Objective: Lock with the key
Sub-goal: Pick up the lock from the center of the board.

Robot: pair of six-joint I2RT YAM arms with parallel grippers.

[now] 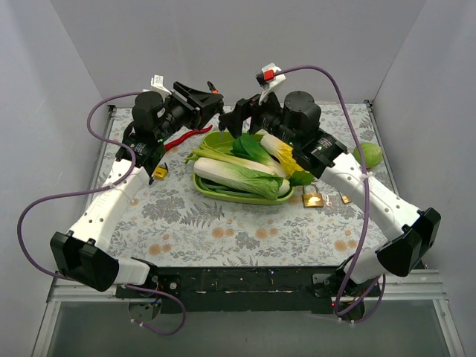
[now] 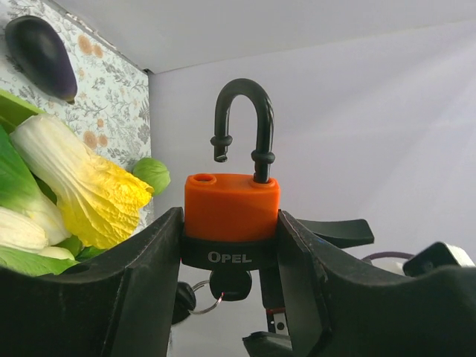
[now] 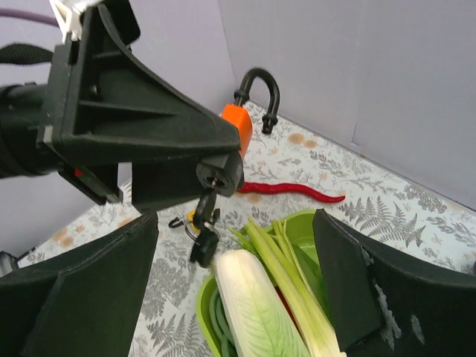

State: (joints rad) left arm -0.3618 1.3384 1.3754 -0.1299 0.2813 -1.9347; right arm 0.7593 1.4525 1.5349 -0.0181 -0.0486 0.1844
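My left gripper (image 1: 210, 101) is shut on an orange padlock (image 2: 232, 204) with a black base marked OPEL, and holds it in the air above the table's far side. Its black shackle (image 2: 244, 119) stands open, with one leg out of the body. A black key (image 2: 230, 282) sits in the keyhole underneath, and a ring with a second key hangs from it. My right gripper (image 1: 230, 119) is open and empty, facing the lock's underside just to its right. In the right wrist view the key (image 3: 206, 204) hangs between my spread fingers (image 3: 82, 290), under the padlock (image 3: 238, 123).
A green tray (image 1: 245, 199) of cabbages and greens lies below both grippers. A red chili (image 1: 178, 140) lies left of it, with a small yellow lock (image 1: 159, 172) nearby. A brass padlock (image 1: 313, 198) lies right of the tray. A green vegetable (image 1: 370, 154) lies at the right edge.
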